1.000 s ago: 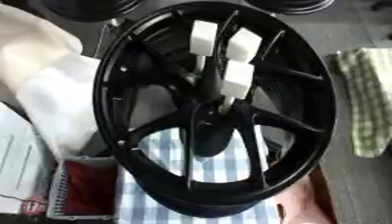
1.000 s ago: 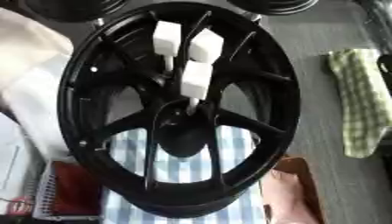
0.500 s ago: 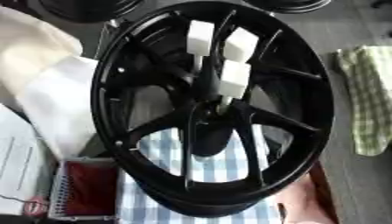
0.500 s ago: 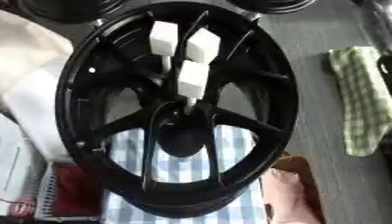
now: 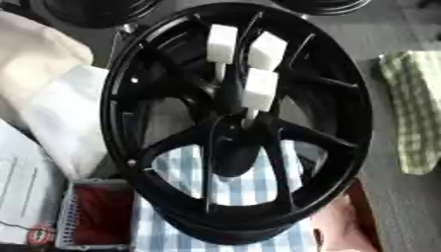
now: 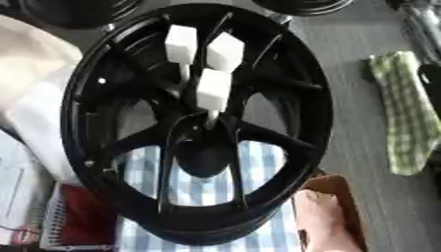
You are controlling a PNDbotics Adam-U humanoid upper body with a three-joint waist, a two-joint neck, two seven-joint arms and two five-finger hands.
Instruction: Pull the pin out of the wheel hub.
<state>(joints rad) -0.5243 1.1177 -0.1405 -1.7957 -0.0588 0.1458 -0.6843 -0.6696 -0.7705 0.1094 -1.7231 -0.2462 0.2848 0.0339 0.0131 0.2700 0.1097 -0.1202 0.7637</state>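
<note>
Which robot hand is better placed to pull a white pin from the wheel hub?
Neither robot hand is in view, so this is only a guess: right. The three white pins stand near the middle of the wheel, and the lowest one sits slightly right of the hub.

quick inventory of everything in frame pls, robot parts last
wheel hub: 1, black, spoked, centre, fills most of the view
pins: 3, white block heads on thin stems, upper centre of the wheel
checked cloth: 1, blue and white, under the wheel
green cloth: 1, green checked, right edge
basket: 1, white mesh with red inside, lower left
pale fabric: white and cream, left side
other wheels: black, partly cut off at top edge
robot hands: none in view
</note>
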